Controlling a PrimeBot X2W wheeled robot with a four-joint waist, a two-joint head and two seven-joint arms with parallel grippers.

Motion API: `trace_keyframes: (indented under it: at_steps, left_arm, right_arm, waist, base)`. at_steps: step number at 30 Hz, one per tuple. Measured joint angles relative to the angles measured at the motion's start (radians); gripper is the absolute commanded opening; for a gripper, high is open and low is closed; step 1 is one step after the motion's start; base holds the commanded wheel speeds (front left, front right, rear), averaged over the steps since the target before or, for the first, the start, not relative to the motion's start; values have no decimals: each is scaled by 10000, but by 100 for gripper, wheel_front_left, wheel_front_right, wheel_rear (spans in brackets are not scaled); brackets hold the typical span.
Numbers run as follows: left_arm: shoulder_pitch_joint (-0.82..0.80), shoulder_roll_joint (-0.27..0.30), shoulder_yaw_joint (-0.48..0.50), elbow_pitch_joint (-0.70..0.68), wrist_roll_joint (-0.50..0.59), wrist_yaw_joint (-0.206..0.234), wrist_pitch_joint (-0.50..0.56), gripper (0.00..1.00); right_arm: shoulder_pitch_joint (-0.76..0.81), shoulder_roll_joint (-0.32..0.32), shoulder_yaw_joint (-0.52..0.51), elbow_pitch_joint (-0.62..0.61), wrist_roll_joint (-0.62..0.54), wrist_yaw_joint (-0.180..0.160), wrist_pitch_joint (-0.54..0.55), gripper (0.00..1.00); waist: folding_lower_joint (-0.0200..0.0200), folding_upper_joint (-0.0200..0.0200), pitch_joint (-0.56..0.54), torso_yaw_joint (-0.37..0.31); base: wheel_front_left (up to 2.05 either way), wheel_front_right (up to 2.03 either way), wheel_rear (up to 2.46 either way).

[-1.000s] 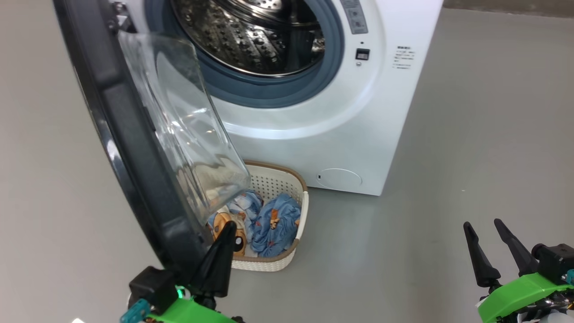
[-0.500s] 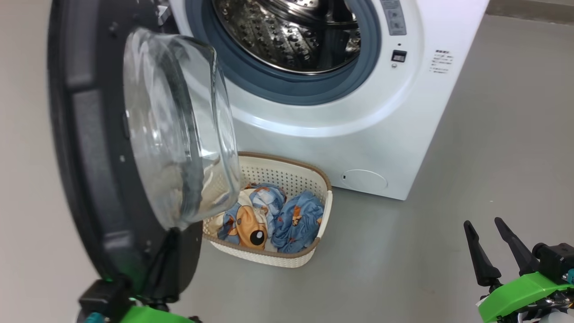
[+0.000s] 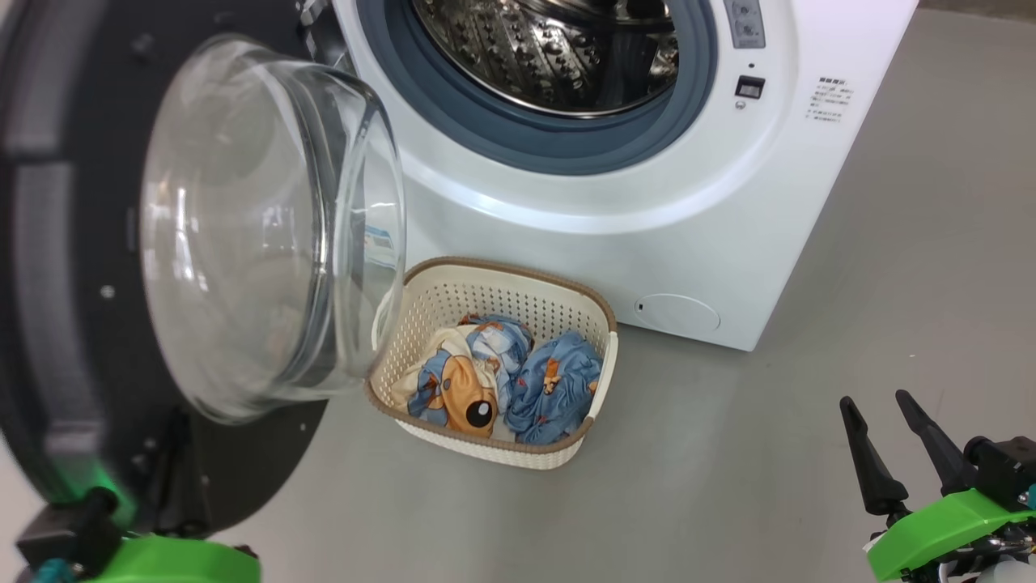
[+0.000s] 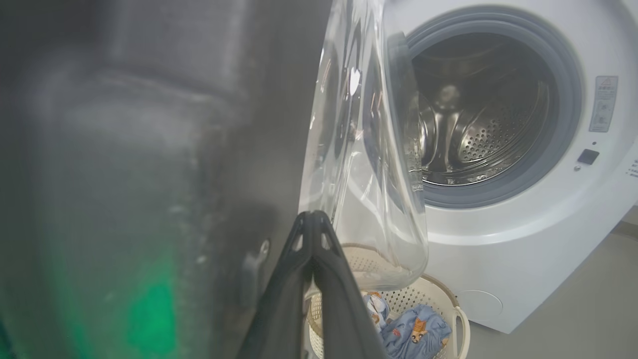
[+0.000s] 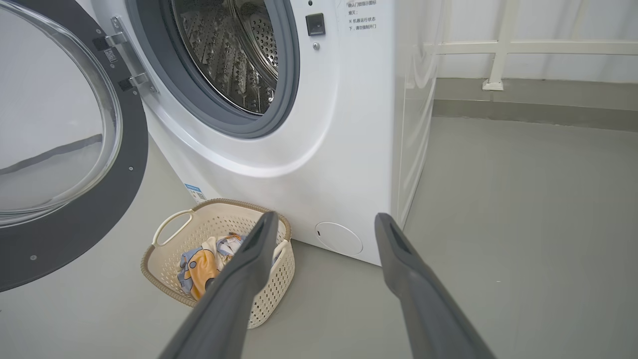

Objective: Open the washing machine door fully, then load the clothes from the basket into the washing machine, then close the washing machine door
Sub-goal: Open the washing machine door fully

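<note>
The washing machine [image 3: 647, 202] stands with its steel drum [image 3: 558, 48] exposed. The washing machine door [image 3: 48, 267] is swung wide to the left, its glass bowl [image 3: 267, 227] facing me. On the floor below sits the basket [image 3: 566, 283], and the blue and cream clothes [image 3: 502, 389] lie inside it. My left gripper [image 4: 311, 217] is shut and empty, close against the door's black inner rim [image 4: 149, 174]; whether it touches the rim I cannot tell. My right gripper [image 3: 874, 401] stays open and empty at the lower right, well away from the basket [image 5: 164, 249].
Grey floor [image 3: 769, 453] stretches to the right of the machine and in front of the basket. A white railing [image 5: 498, 50] runs along the wall behind the machine's right side. The open door overhangs the basket's left end.
The door has swung further open to the left, uncovering the basket. My left gripper went left with it. The head camera shifted too. The right gripper has moved a little left with it.
</note>
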Motion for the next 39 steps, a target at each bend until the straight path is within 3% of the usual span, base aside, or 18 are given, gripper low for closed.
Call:
trace_keyframes:
  at_steps: [5,21,39]
  left_arm:
    - [-364,113,485,512,-65,165,-2,0]
    - [-2120,606,2591,2481,253,102,-75,0]
    - [-4117,1446,4569,5156,1235,-1028,-75,0]
  right_arm:
    - [-11,-65,2,-33,0,0,0,100]
    - [-653,-370,205,-98,0,0,0,100]
    - [-1335,-656,378,-196,0,0,0,100]
  waist:
    - [-1,0,186,42]
    - [0,0,1045,105]
    - [0,0,1983,-38]
  base:
    - [0,0,0]
    - [0,0,0]
    - [0,0,0]
